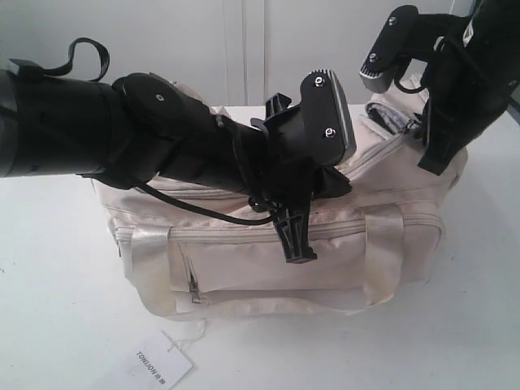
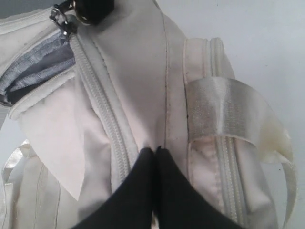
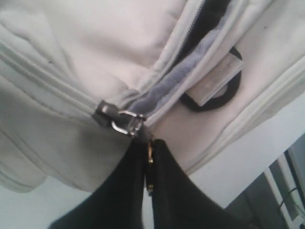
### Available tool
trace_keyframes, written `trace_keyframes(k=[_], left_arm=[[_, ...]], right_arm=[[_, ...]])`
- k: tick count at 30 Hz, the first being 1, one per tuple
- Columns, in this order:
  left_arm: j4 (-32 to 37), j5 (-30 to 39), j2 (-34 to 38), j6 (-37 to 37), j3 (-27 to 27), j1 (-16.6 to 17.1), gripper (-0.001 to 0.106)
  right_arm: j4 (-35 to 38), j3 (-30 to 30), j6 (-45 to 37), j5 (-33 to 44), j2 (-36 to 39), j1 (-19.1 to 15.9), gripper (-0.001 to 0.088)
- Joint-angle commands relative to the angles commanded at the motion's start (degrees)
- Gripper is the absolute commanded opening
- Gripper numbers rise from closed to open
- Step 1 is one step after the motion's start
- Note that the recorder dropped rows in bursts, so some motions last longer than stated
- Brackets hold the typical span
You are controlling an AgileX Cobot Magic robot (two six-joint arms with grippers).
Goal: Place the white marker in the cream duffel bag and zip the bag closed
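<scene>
Right gripper (image 3: pixel 148 143) clamps zip pull (image 3: pixel 123 124); left gripper (image 2: pixel 155 150) closed — perhaps pinching duffel bag (image 1: pixel 325 262).

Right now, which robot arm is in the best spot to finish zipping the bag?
The right. The right gripper is shut on the zipper pull at the open gap. The left gripper only pinches fabric on the cream duffel bag, probably steadying it.
</scene>
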Motion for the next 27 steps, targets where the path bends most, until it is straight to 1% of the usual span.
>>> trace_keyframes(k=[2,5,7,8,10,11,15,17,21,23,25,27], left_arm=[[1.67,0.61,0.0,0.0,0.0,0.0,0.0],[1.65,0.86,0.0,0.0,0.0,0.0,0.0],[2.12,1.83,0.0,0.0,0.0,0.0,0.0],[2.56,2.11,0.0,0.0,0.0,0.0,0.0],[2.53,2.24,0.0,0.0,0.0,0.0,0.0],[2.53,2.24,0.0,-0.14,0.0,0.0,0.0],[2.53,2.24,0.0,-0.15,0.0,0.0,0.001],[2.53,2.24,-0.25,-0.15,0.0,0.0,0.008],[2.17,2.38,-1.9,-0.15,0.0,0.0,0.032],[1.63,3.63,-2.75,-0.15,0.0,0.0,0.042],[0.84,5.75,-3.46,-0.15,0.0,0.0,0.046],[0.75,7.92,-3.7,-0.15,0.0,0.0,0.046]], right_arm=[[-2.61,0.0,0.24,-1.98,0.0,0.0,0.0],[-4.56,0.0,1.69,-5.01,0.0,0.0,0.0],[-4.84,0.0,4.79,-7.13,0.0,0.0,0.0],[-4.84,0.0,7.86,-7.65,0.0,0.0,0.0],[-4.74,0.0,14.24,-7.65,0.0,0.0,0.0],[-4.74,0.0,16.0,-7.65,0.0,0.0,0.0],[-3.71,0.0,16.67,-6.99,0.0,0.0,0.0],[-1.53,0.0,16.67,-6.47,0.0,0.0,0.0],[0.97,0.0,16.67,-4.83,0.0,0.0,0.0],[1.41,0.0,16.67,-4.03,0.0,0.0,0.0],[2.62,0.0,16.67,-3.39,0.0,0.0,0.0],[3.37,0.0,16.67,-2.65,0.0,0.0,0.0]])
